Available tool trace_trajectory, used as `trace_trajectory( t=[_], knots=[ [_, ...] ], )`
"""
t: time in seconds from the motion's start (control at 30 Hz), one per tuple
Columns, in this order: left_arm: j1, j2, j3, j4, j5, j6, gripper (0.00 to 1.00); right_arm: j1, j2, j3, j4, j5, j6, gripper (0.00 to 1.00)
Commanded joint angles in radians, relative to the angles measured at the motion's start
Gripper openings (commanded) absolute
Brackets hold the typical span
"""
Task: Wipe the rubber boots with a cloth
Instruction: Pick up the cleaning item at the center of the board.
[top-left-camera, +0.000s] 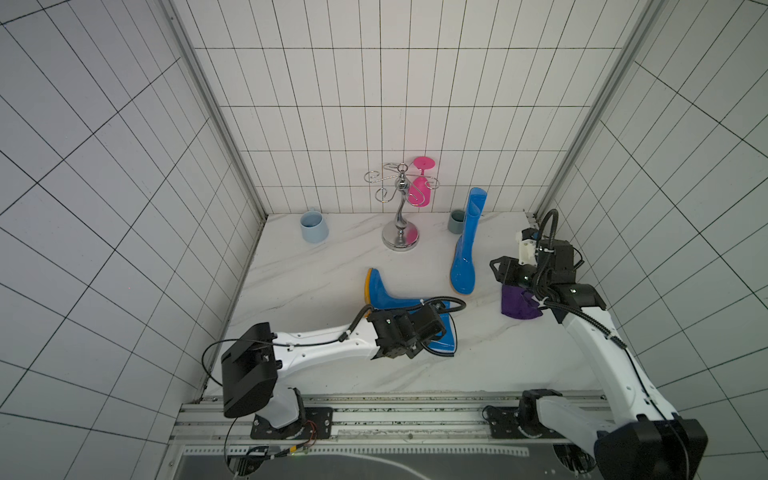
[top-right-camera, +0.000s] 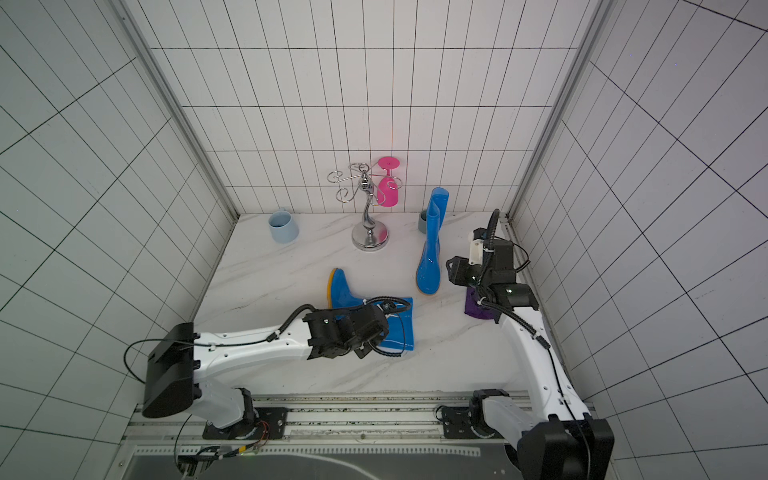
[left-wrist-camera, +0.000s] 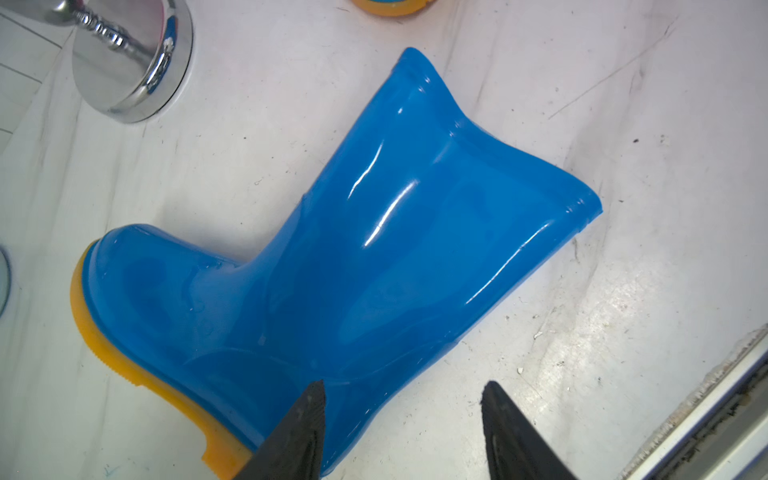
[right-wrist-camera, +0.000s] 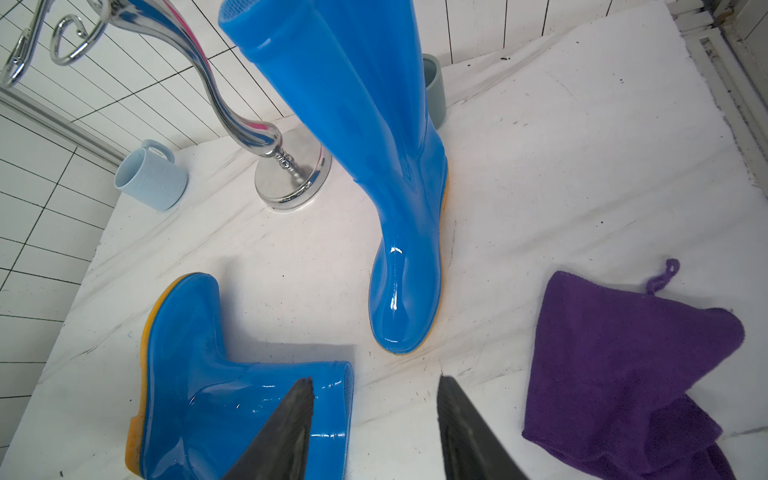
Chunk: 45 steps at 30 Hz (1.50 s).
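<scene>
1. White-tiled booth, marble tabletop (top-left-camera: 316, 266): lying boot (top-left-camera: 384, 293) mid-table, upright boot (top-left-camera: 467, 249) towards the back wall.
2. Cloth (right-wrist-camera: 623, 353) lies rumpled on the table below the right arm, near the upright boot's toe, not touching it.
3. Left gripper (left-wrist-camera: 403, 388): jaws parted, empty, over the lying boot's shaft.
4. Right gripper (right-wrist-camera: 374, 380): jaws parted, empty, cloth off to one side.
5. Likely step: centre the right claw over the cloth and pinch a raised fold, not the flat edge.

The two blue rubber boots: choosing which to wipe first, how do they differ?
The standing glossy blue rubber boot is upright on its sole; the fallen blue boot lies on its side. The standing boot is by the grey cup at the back; the fallen boot lies mid-table. Both have orange-yellow soles.
</scene>
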<state>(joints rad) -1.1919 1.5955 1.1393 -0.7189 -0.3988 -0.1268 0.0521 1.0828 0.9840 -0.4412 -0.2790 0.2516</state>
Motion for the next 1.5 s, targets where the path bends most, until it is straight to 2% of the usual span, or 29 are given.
trace_trajectory(
  t=[0.0,0.2,0.3,0.43,0.7,0.97,1.17,1.3,1.47],
  knots=[
    [-0.021,0.053,0.027,-0.053,-0.109,0.045,0.59,-0.011,-0.02,-0.04,-0.007,0.007,-0.011,0.5],
    [-0.047,0.057,0.04,0.004,-0.084,0.093,0.59,-0.017,-0.004,-0.057,-0.016,0.038,0.004,0.51],
    [-0.054,0.087,0.067,-0.007,-0.121,0.102,0.59,-0.033,0.013,-0.069,-0.023,0.084,0.037,0.52],
    [-0.027,0.08,0.05,0.011,-0.153,0.088,0.59,-0.084,0.063,-0.09,-0.05,0.082,0.067,0.53],
    [0.183,-0.068,-0.007,0.076,-0.065,-0.006,0.59,-0.116,0.178,-0.149,-0.041,0.178,0.102,0.56],
    [0.431,-0.198,-0.123,0.154,0.024,-0.145,0.59,-0.128,0.293,-0.103,-0.036,0.333,0.1,0.63],
    [0.618,-0.263,-0.265,0.277,0.233,-0.242,0.59,-0.151,0.37,-0.089,-0.03,0.378,0.1,0.65],
    [0.681,-0.281,-0.329,0.349,0.331,-0.26,0.59,-0.162,0.417,-0.114,0.017,0.367,0.106,0.65],
    [0.7,-0.309,-0.367,0.406,0.386,-0.264,0.59,-0.174,0.497,-0.127,0.073,0.354,0.103,0.64]
  ],
)
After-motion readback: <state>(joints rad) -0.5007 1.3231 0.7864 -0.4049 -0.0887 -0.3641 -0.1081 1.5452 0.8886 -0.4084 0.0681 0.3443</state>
